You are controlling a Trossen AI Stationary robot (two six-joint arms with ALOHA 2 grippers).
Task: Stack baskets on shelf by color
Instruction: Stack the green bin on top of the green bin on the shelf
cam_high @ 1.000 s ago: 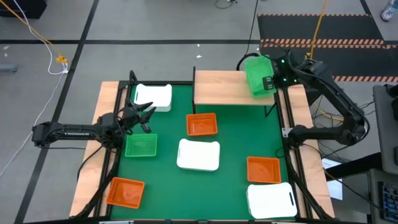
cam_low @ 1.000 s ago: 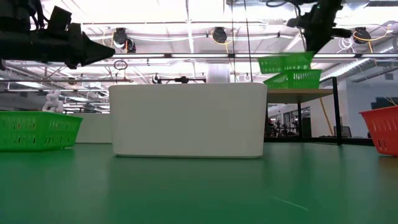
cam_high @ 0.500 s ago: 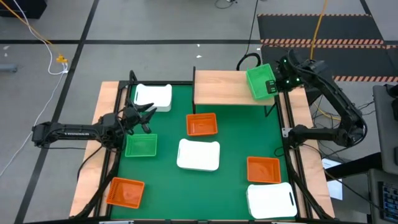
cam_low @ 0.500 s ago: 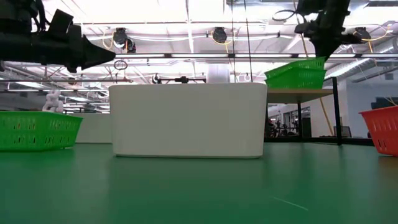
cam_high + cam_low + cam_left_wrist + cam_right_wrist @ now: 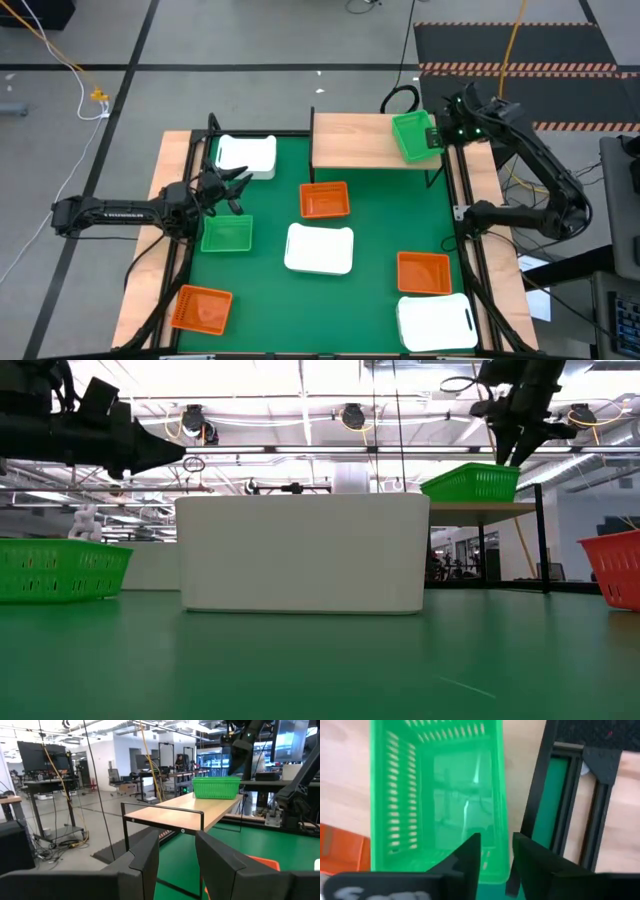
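Note:
A green basket point(image 5: 413, 135) point(image 5: 470, 482) sits level nested in another green basket on the right end of the wooden shelf point(image 5: 355, 140). My right gripper point(image 5: 443, 133) point(image 5: 496, 857) hovers open just over its right end, one finger on each side of the end wall point(image 5: 502, 820), apart from it. My left gripper point(image 5: 238, 185) point(image 5: 177, 865) hangs open and empty over the table's left side, between a white basket point(image 5: 247, 155) and another green basket point(image 5: 227, 234). Orange baskets point(image 5: 325, 200) point(image 5: 423, 272) point(image 5: 202, 307) and white baskets point(image 5: 320, 249) point(image 5: 436, 322) lie on the green table.
The table's black frame rail point(image 5: 540, 795) runs close beside the shelf's right end, under my right gripper. The shelf's left and middle point(image 5: 345, 140) are bare wood. In the low view the white basket point(image 5: 300, 553) fills the middle foreground.
My right gripper has come down toward the shelf with the green basket, which was tilted and lifted and now sits level nested in another green basket on the shelf's right end. The gripper has then opened and let the basket go.

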